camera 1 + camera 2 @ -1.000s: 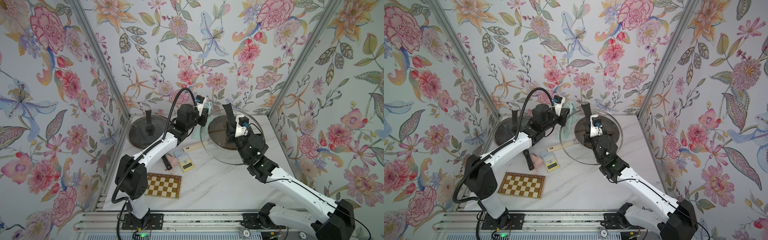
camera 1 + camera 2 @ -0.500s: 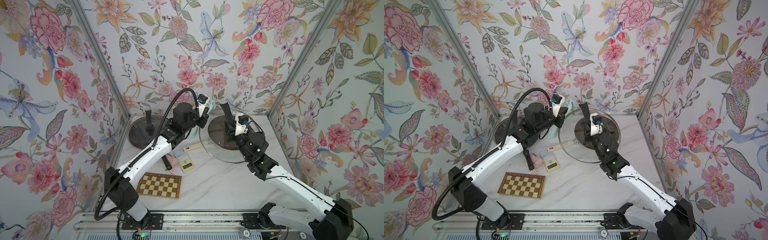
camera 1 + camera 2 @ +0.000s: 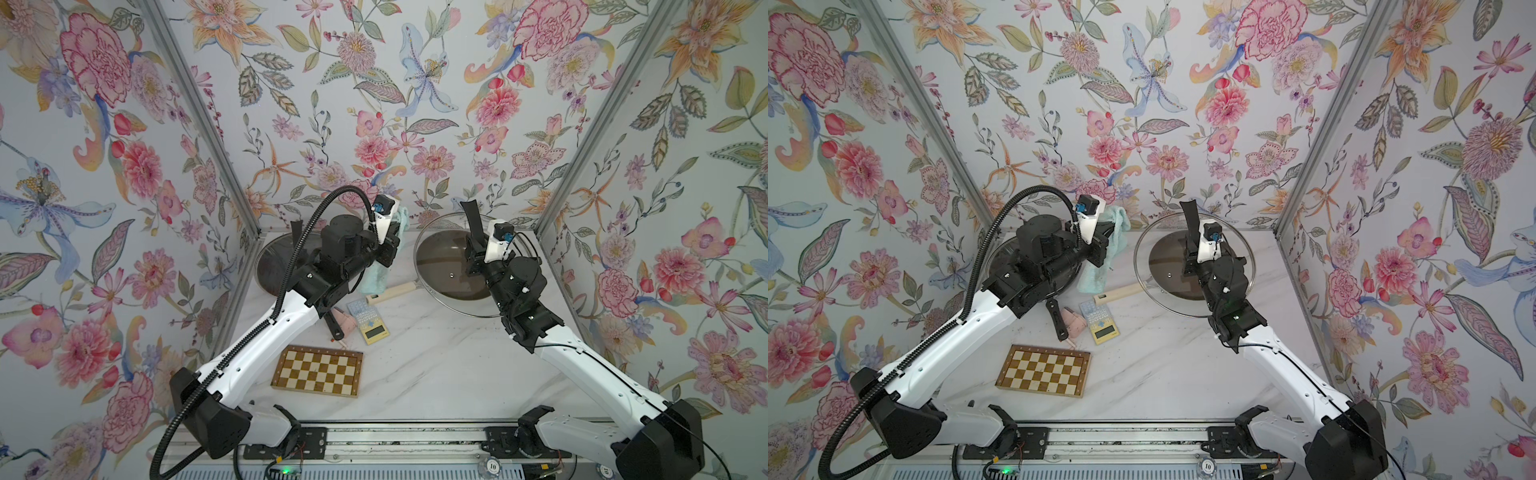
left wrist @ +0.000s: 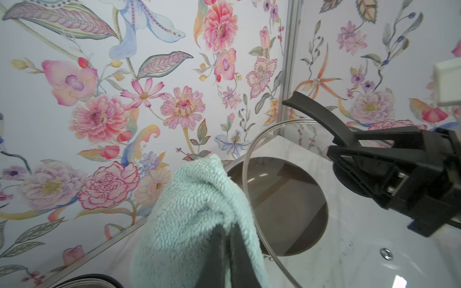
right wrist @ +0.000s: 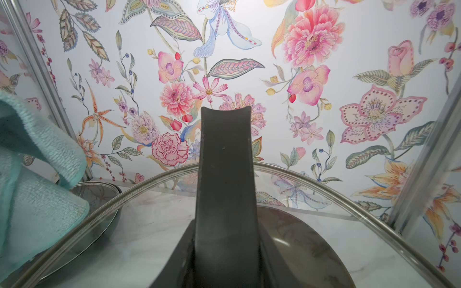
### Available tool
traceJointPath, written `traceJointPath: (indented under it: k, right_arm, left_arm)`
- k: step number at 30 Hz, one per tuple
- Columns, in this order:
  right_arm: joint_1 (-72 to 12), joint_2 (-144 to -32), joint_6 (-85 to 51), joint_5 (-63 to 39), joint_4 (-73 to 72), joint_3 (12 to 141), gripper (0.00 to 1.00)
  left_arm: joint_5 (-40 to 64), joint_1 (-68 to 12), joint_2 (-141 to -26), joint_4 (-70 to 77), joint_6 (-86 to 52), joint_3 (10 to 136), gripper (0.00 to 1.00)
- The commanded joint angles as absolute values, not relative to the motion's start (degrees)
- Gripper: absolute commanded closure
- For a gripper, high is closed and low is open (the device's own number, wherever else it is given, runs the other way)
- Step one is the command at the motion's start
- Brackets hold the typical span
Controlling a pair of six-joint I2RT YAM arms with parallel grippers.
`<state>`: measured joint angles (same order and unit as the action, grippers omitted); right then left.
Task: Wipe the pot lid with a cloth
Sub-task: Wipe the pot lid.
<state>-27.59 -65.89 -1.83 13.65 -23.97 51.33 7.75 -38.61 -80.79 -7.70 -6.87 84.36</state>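
Observation:
The pot lid is clear glass with a metal rim. It is held up, tilted, over a dark pan at the back right. My right gripper is shut on its black handle. My left gripper is shut on the mint-teal cloth. The cloth hangs from it just left of the lid's rim. Whether cloth and rim touch cannot be told.
A second lidded pan sits at the back left. The pan under the lid has a wooden handle that points left. A calculator, a small pink item and a chessboard lie mid-table. Floral walls close three sides.
My left arm has stretched out and carried the cloth up and slightly left, away from the lid's rim. My right arm has shifted the lid slightly back and to the right.

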Motion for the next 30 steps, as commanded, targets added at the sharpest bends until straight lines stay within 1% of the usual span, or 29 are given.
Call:
traceJointPath:
  k: [1, 3, 7, 12, 18, 20, 23, 26, 30]
  right_arm:
    - [-27.8, -66.2, -3.3, 10.2, -35.1, 55.6, 1.00]
    - [-28.2, -67.4, -2.3, 8.8, -34.1, 56.7, 1.00]
    - [-28.2, -69.1, -2.3, 4.5, -35.1, 58.3, 1.00]
    - [-29.9, -68.7, -1.8, 0.3, -35.1, 58.5, 1.00]
    - [-31.9, -63.4, -1.0, -0.2, -33.1, 55.0, 1.00]
    - [-31.9, -62.0, 0.0, 0.7, -32.1, 54.2, 1.00]
    - [-31.8, -60.7, 0.4, 2.8, -32.0, 53.4, 1.00]
    - [-31.6, -61.0, 0.6, 5.8, -31.1, 54.0, 1.00]
    - [-30.5, -65.1, -0.3, 10.4, -35.3, 54.8, 1.00]
  left_arm:
    - [17.0, -40.8, -86.4, -8.3, -8.1, 90.0, 1.00]
    - [21.7, -41.7, -91.0, -9.4, -8.7, 94.0, 1.00]
    - [24.5, -43.0, -96.2, -9.3, -9.5, 97.3, 1.00]
    - [19.1, -42.6, -101.4, -10.1, -9.1, 102.5, 1.00]
    - [9.4, -41.5, -112.4, -21.9, -5.5, 119.1, 1.00]
    - [7.3, -40.7, -114.8, -24.1, -5.9, 122.4, 1.00]
    - [6.3, -39.7, -116.3, -25.4, -6.7, 123.7, 1.00]
    - [8.9, -39.9, -115.9, -25.8, -5.8, 122.7, 1.00]
    - [10.1, -40.5, -112.7, -25.8, -5.5, 116.3, 1.00]
